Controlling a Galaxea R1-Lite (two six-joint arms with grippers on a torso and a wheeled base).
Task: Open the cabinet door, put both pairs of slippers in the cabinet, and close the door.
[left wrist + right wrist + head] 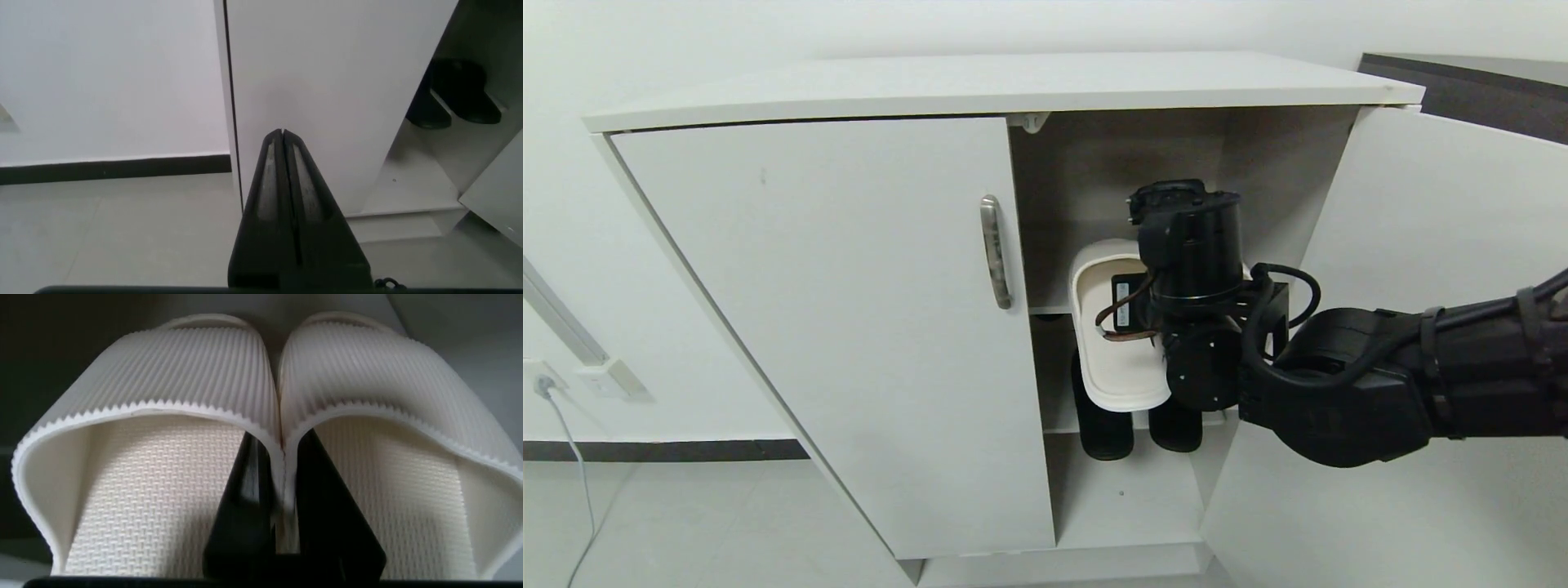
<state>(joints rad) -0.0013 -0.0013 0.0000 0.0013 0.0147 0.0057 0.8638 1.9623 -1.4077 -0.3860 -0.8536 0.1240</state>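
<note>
Left tool [283, 188] clenched on nothing, facing the closed left door [833, 310]; at frame centre the right tool [282, 482] pinches the white slippers [1115, 371] together inside the open cabinet [980, 86], black slippers [1104, 429] shelved just beneath, lower centre

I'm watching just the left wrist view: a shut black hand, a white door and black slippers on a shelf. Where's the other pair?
Observer: The right hand grips the white slippers, pinching their inner edges together.
Visitor: Are they put away yet?
Observer: In the head view they are held at the open right half of the cabinet, above and in front of the black slippers. I cannot tell if they rest on anything.
Visitor: And further to the right?
Observer: The right door stands wide open.
</note>
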